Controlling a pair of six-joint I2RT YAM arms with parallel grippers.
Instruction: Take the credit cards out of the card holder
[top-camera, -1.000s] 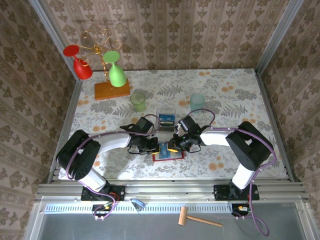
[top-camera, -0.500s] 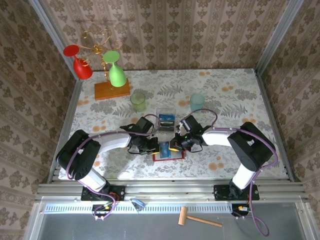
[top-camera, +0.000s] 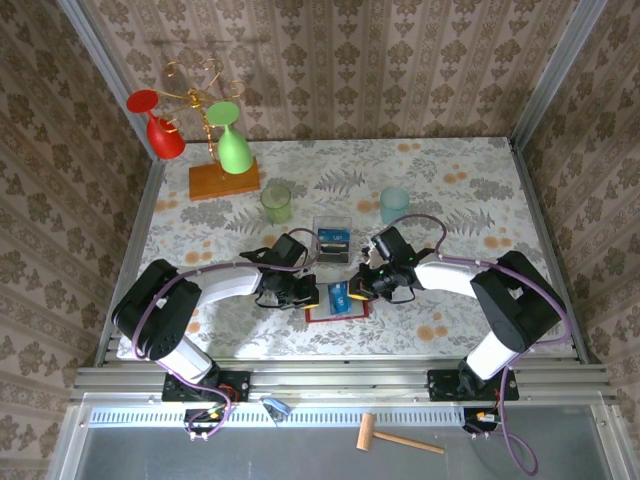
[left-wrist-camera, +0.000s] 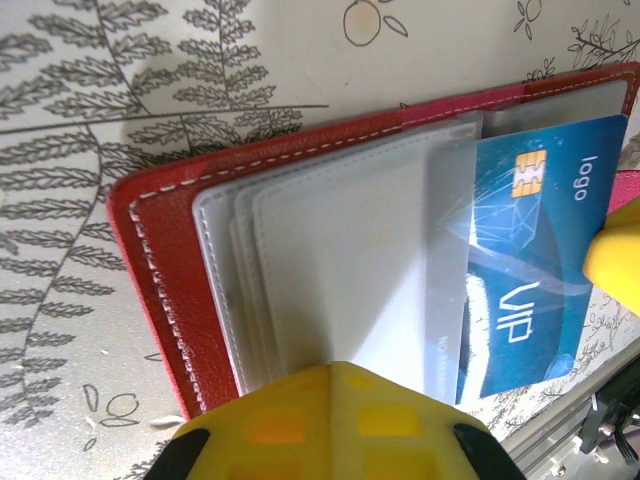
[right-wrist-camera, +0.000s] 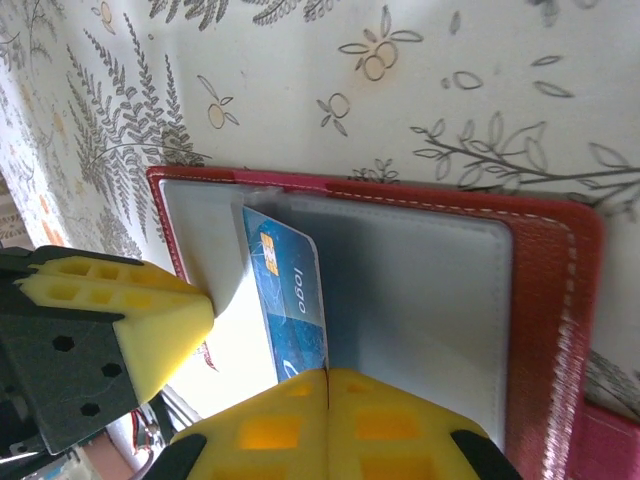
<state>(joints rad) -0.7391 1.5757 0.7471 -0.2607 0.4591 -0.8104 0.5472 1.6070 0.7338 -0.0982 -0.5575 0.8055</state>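
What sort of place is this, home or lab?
Probably a lab test cell dressed as a home: brown damask wallpaper panels held in bare aluminium corner posts, a floral-print tabletop, and a slotted aluminium rail at its near edge.

Red card holder (left-wrist-camera: 150, 250), open and flat; blue VIP credit card (left-wrist-camera: 540, 270) partly out.

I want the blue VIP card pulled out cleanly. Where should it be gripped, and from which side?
Pinch the blue card on its bare edge by the printed "logo", coming from the pocket's open side. That strip lies flat outside the grey pocket; the rest is sleeved.
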